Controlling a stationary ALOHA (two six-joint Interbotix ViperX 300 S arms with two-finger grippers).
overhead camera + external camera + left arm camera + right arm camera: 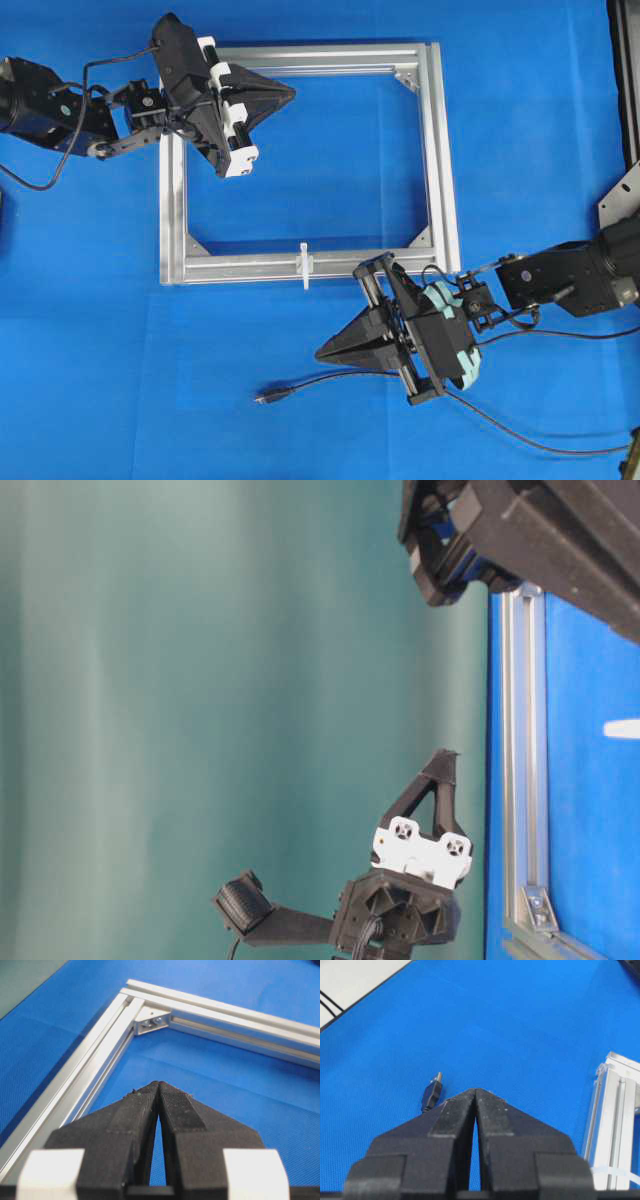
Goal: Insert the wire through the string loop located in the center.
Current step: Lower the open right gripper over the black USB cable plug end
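The wire lies loose on the blue mat, its plug (265, 398) at the front and the thin black cable (330, 379) trailing right. The plug (432, 1092) shows just left of my right gripper (476, 1090), whose jaws are shut and empty. That right gripper (318, 353) hovers above and right of the plug, pointing left. The white string loop (305, 265) stands on the middle of the frame's near bar; a white strip of it (615, 1176) shows at the lower right. My left gripper (292, 93) is shut and empty over the frame's far left corner, also seen close up (159, 1083).
The silver aluminium frame (440, 150) lies flat on the blue mat, with corner brackets (150, 1020) inside its corners. Its near bar (615, 1105) runs behind my right gripper. The right arm's own black cables (560, 335) hang at the right.
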